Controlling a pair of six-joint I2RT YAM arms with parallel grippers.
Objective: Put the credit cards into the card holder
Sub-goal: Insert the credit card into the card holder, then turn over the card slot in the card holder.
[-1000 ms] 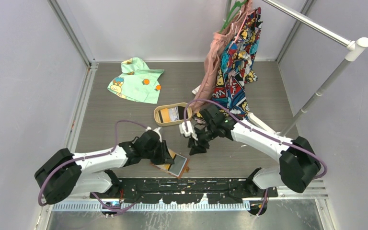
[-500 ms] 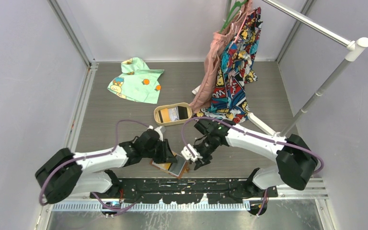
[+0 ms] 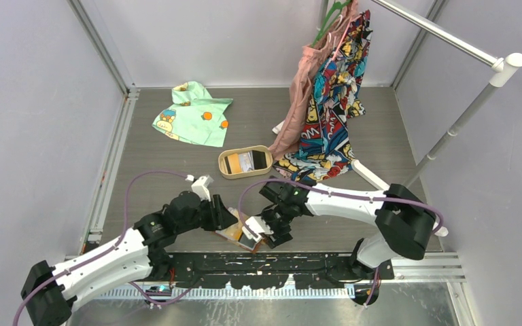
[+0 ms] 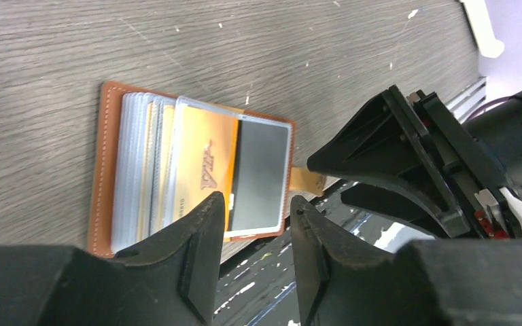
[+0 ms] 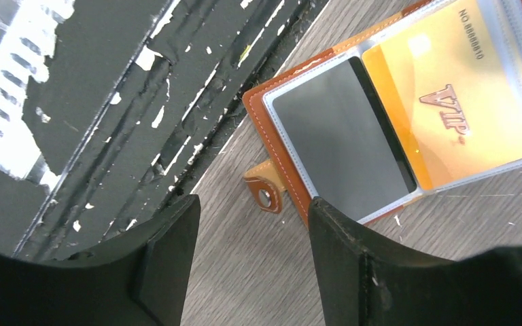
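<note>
The card holder [image 3: 236, 233] lies open on the table near the front edge. In the left wrist view the card holder [image 4: 177, 170] shows clear sleeves holding an orange card [image 4: 200, 166] and a grey card [image 4: 262, 173]. The right wrist view shows the same holder [image 5: 299, 187], orange card [image 5: 455, 112], grey card [image 5: 343, 139] and snap tab [image 5: 266, 195]. My left gripper [image 3: 230, 219] [image 4: 255, 207] is open and empty at the holder's left. My right gripper [image 3: 264, 236] [image 5: 251, 207] is open and empty beside the tab. More cards [image 3: 245, 161] lie in the tan tray [image 3: 225, 167].
A green child's shirt [image 3: 194, 112] lies at the back left. Clothes [image 3: 326, 88] hang from a white rack [image 3: 448, 136] at the back right. The black base rail [image 3: 245, 261] runs just in front of the card holder.
My right gripper has moved from near the tray down to the card holder's right side. My left arm has risen and turned, its gripper staying by the holder.
</note>
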